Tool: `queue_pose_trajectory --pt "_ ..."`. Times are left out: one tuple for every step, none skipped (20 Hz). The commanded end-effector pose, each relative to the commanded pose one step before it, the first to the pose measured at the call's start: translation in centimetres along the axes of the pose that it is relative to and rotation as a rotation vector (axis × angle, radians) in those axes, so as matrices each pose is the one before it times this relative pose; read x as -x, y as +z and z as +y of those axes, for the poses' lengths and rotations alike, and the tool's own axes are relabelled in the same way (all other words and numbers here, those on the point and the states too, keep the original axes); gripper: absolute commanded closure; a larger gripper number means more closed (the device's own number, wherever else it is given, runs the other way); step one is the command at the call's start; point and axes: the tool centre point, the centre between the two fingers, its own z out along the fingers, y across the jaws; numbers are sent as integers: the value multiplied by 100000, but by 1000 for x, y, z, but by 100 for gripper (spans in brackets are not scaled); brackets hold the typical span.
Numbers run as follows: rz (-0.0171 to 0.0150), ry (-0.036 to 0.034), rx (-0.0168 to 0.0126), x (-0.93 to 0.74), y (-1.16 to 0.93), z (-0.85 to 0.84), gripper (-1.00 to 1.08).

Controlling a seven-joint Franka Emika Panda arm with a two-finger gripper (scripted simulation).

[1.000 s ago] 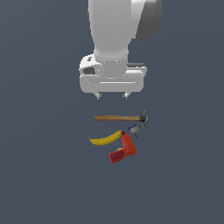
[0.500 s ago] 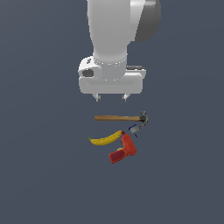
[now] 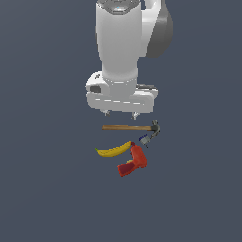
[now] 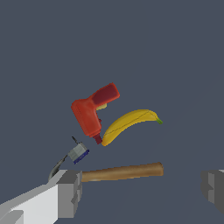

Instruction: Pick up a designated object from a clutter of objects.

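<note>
Exterior view: white arm overhead, claw (image 3: 119,114) pointing down, fingers spread wide with nothing between them, hovering above the dark grey-blue surface (image 3: 47,189). Just below the fingertips, a wooden-handled hammer with a grey head (image 3: 130,127), lying flat, head toward the exterior view's right. Beneath the hammer, a curved yellow banana (image 3: 115,150) and a chunky red pistol-shaped power drill with a darker red base (image 3: 133,161), drill nose touching or nearly touching the banana's end. A tiny grey-blue item (image 3: 144,140) between hammer head and drill nose.

Wrist view: two grey fingertip pads (image 4: 69,194) at opposite edges of the frame, set well apart, claw released. Hammer handle (image 4: 122,171) running between them, hammer head partly hidden by one pad. Red drill (image 4: 92,113) beyond the hammer, clear of the fingers, banana (image 4: 129,124) just beside it. Small grey-blue item (image 4: 78,152) near the drill nose.
</note>
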Motion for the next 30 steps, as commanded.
queue_pose_trajectory --pt "466 4978 204 -703 935 -139 -100" --pt "233 2259 94 -310 425 -78 -100" --pt "251 2381 101 -319 454 -89 -100" --pt "263 2450 105 -321 473 -99 -100" --pt "269 2448 106 -312 478 -106 -100" --pt "275 2443 106 -303 483 -113 -100" --pt "280 2439 106 -293 488 -120 -100" --pt "286 2434 106 -283 492 -126 -100" --pt "293 2430 106 -274 497 -131 -100" --pt "299 2426 105 -264 501 -137 -100" --pt "306 2420 103 -253 506 -142 -100" --pt "312 2415 102 -243 510 -146 -100" --pt "319 2410 100 -232 514 -150 -100" --pt "326 2404 97 -222 518 -154 -100" --pt "333 2399 95 -211 522 -156 -100" --pt "340 2392 91 -200 525 -159 -100" --pt "347 2386 88 -189 529 -162 -100" --pt "354 2380 83 -178 532 -163 -100" --pt "360 2373 79 -167 536 -165 -100" --pt "367 2367 74 -156 539 -165 -100" --pt "374 2360 68 -145 542 -166 -100" --pt "380 2352 63 -134 544 -166 -100" --pt "387 2346 56 -123 547 -165 -100" --pt "393 2338 49 -112 550 -165 -100" --pt "399 2330 42 -101 552 -164 -100" --pt "405 2323 35 -91 554 -162 -100" --pt "411 2315 27 -80 556 -159 -100" --pt "416 2305 18 -69 558 -157 -100" --pt "422 2299 10 -59 560 -153 -100" --pt "426 2290 0 -49 562 -150 -100"
